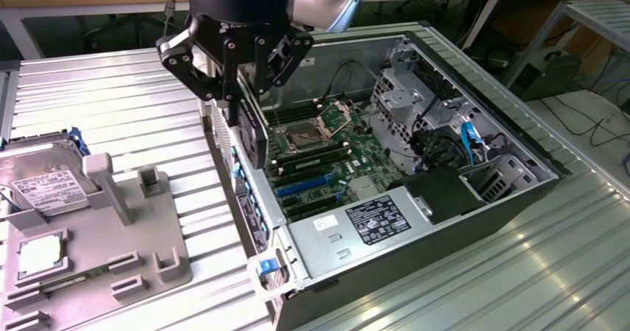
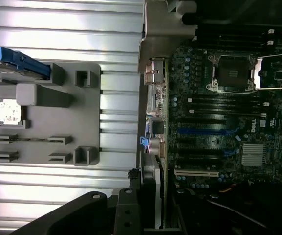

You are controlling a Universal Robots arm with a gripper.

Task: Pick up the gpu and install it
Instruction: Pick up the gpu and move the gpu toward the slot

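Note:
The gpu (image 1: 258,136), a thin dark board with a silvery bracket edge, hangs upright from my gripper (image 1: 241,99), which is shut on its upper edge. It hovers over the rear wall of the open computer case (image 1: 414,287), just above the motherboard (image 1: 340,158) and its blue slots (image 1: 300,187). In the wrist view the gpu (image 2: 158,196) appears edge-on beside one of the dark fingers (image 2: 126,208), lined up near the case's rear wall, with a blue slot (image 2: 206,131) further along the board.
A grey holder (image 1: 108,250) stands on the slatted table at the exterior view's left, carrying a hard drive (image 1: 44,176) and a square CPU chip (image 1: 40,253). Inside the case are a power supply (image 1: 369,224), a drive cage (image 1: 414,102) and cables (image 1: 468,143).

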